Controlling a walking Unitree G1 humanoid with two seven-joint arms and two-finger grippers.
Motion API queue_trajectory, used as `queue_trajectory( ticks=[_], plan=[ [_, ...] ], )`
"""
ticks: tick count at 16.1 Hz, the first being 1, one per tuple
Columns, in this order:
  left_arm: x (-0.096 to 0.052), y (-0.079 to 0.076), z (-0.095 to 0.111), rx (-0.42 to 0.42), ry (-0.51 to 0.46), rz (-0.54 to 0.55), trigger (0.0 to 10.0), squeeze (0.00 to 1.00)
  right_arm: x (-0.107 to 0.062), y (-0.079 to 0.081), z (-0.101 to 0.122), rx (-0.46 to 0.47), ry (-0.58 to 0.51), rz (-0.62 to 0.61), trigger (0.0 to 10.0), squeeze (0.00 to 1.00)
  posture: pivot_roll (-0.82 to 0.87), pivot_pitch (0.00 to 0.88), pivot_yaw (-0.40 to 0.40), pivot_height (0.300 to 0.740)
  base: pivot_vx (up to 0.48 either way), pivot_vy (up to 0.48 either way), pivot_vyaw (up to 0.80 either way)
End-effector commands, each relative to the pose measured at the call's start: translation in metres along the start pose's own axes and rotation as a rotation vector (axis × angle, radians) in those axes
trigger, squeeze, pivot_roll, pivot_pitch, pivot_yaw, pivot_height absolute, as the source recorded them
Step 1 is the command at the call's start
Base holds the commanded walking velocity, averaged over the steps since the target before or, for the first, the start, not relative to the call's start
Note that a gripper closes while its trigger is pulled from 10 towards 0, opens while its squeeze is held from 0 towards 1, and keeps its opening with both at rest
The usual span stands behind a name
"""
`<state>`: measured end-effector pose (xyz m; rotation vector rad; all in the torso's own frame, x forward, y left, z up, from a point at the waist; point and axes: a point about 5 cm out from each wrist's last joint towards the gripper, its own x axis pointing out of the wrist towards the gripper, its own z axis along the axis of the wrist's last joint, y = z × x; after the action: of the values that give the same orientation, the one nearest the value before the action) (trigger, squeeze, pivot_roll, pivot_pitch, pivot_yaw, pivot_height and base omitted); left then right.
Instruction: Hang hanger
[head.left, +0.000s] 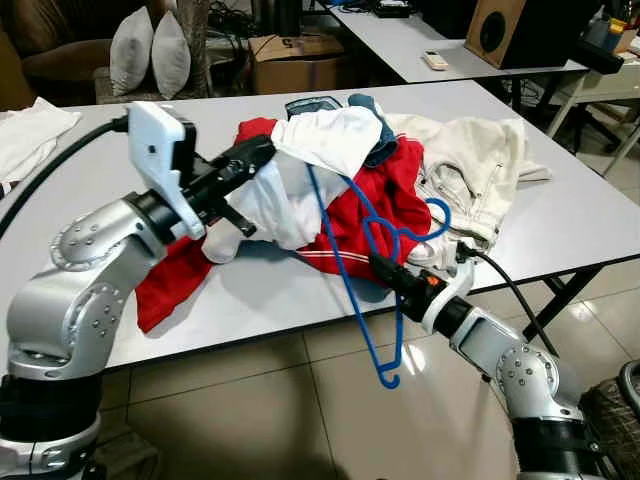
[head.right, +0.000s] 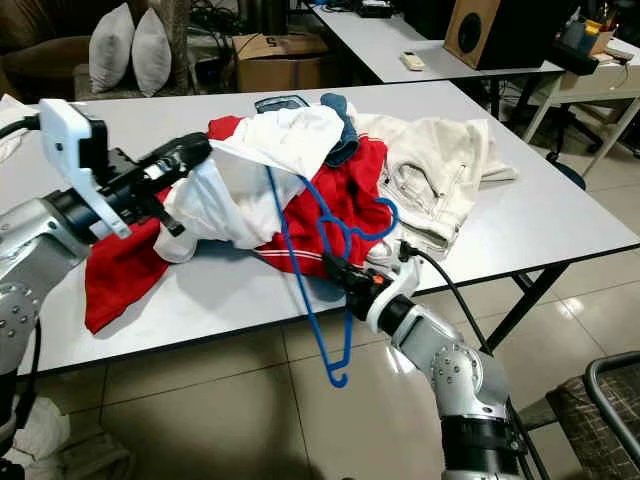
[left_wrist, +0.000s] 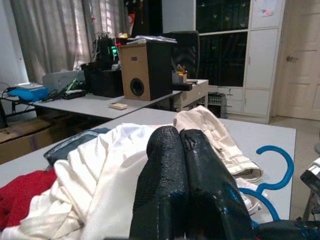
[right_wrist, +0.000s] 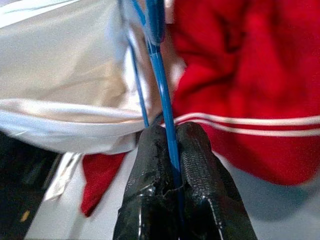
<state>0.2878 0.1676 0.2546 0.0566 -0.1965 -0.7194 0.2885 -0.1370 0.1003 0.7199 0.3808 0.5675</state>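
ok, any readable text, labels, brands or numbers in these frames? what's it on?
Nothing reads reliably.
Cardboard box behind the table: a dark printed mark on its top, too blurred to read.
Remote on the far desk: buttons too small to read.
Speaker, red garment, blue hanger: no visible text.

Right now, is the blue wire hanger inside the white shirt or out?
Partly in: the blue wire hanger runs under the white shirt, one shoulder end hanging off the table edge.

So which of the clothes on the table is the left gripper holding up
The white garment: the left gripper pinches it above the pile, with the blue hanger running under it. The red one and the cream one lie flat.
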Motion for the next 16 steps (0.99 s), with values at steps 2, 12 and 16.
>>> queue_trajectory(
  ticks=[2, 12, 16],
  plan=[
    [-0.004, 0.002, 0.002, 0.008, 0.001, 0.011, 0.0, 0.00, -0.001, -0.017, 0.017, -0.082, -0.065, -0.153, 10.0, 0.00, 0.00, 0.000, -0.044, 0.740, 0.000, 0.000, 0.00],
    [-0.007, 0.002, -0.003, -0.012, 0.007, 0.025, 0.0, 0.00, 0.000, 0.000, 0.037, 0.028, -0.211, -0.117, 10.0, 0.00, 0.01, 0.000, -0.040, 0.740, 0.000, 0.000, 0.00],
    [-0.004, -0.001, -0.004, -0.017, 0.016, -0.015, 0.0, 0.00, 0.002, 0.003, 0.042, 0.055, -0.227, -0.098, 10.0, 0.00, 0.00, 0.000, -0.021, 0.740, 0.000, 0.000, 0.00]
  ],
)
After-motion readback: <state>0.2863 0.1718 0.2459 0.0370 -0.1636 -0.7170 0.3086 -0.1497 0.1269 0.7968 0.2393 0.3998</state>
